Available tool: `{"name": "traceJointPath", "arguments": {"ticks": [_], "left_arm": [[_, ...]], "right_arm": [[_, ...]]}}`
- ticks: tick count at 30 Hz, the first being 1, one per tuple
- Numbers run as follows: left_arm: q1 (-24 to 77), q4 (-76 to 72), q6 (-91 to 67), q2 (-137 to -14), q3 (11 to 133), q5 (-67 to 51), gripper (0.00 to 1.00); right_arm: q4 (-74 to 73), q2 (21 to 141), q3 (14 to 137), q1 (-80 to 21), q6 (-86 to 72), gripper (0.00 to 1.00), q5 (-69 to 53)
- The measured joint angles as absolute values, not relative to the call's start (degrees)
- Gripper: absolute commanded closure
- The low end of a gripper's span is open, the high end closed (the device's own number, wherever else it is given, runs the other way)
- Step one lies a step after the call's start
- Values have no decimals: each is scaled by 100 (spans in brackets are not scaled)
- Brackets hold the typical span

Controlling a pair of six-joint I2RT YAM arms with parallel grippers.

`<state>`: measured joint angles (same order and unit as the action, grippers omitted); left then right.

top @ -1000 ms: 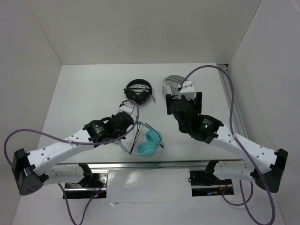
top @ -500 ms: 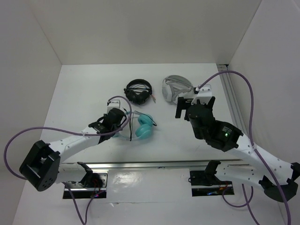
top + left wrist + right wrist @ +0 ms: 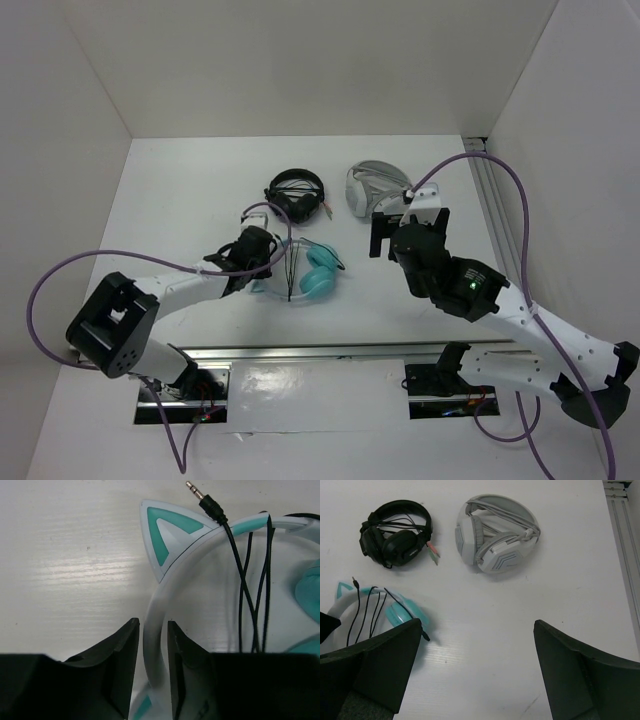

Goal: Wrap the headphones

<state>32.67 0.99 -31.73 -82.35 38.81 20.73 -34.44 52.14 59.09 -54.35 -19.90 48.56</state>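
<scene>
Headphones (image 3: pixel 318 272) near black set (image 3: pixel 296 193), grey-white set (image 3: pixel 372 187)

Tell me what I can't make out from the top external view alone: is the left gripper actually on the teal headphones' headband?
Observer: In the left wrist view, the pale headband of the headphones runs between the fingers of the left gripper. The fingers stand only slightly apart. Whether they pinch the band I cannot tell.
Operator: And where is the cable's end?
Observer: The same view shows the plug lying free on the table beside a cat ear. Strands of the cable cross over the headband.
</scene>
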Motion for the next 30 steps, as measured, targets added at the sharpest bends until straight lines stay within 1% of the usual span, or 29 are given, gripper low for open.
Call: {"name": "traceJointPath", "arguments": {"ticks": [2, 3, 5, 6, 7, 8, 12, 15, 19, 25, 30], "left_arm": [[3280, 163, -3332, -8184, 3881, 2130, 46], [3284, 196, -3361, -8138, 3881, 2158, 29], [3280, 244, -3498, -8020, 3881, 2224, 19], [3271, 274, -3505, -7964, 3881, 2241, 17], [3253, 298, -3529, -7918, 3881, 2246, 3], [3240, 333, -3531, -7881, 3885, 2252, 0], [3229, 587, -3634, -7524, 3905, 2226, 0], [3315, 1044, -3653, -6829, 4080, 2211, 0], [3535, 1962, -3795, -5824, 4921, 2226, 0], [3782, 3511, -3763, -4042, 6141, 2307, 0], [3782, 4659, -3551, -2980, 7094, 2484, 0]], "right_arm": [[-3444, 5216, 5911, -5435, -1990, 0, 4821], [-3444, 5216, 5911, -5435, -1990, 0, 4790], [-3446, 5216, 5911, -5435, -1990, 0, 4727], [-3448, 5216, 5913, -5435, -1992, 0, 4694], [-3452, 5212, 5913, -5435, -1992, 0, 4657], [-3470, 5207, 5920, -5435, -1992, 0, 4619], [-3658, 5166, 6055, -5435, -2034, 0, 4418], [-3863, 5109, 6335, -5435, -2062, 0, 4202], [-4313, 5041, 7024, -5435, -2130, 0, 3889], [-5183, 4611, 8173, -5435, -2272, 0, 3479], [-5948, 4233, 9229, -5236, -2314, 0, 3293]]}}
